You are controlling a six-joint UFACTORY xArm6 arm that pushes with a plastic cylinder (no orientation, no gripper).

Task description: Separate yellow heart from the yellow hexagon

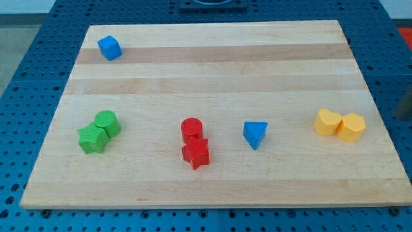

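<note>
Yellow heart [327,122] touches yellow hexagon [352,127] at right; our tip is partly seen at the right edge, without jaws; we must wedge between.

I've got a pale wooden table [212,64] with lighter and darker grain bands running left to right, sitting on a blue pegboard [32,77] dotted with dark holes. On the right, a yellow heart [327,122] and a yellow hexagon [351,127], both the same warm yellow. Centre: a red cylinder [191,129], a red star [196,154], a blue triangle [255,134]. On the left, a green cylinder [106,122] and a green star [93,138]. Far left, a blue cube [109,48].
</note>
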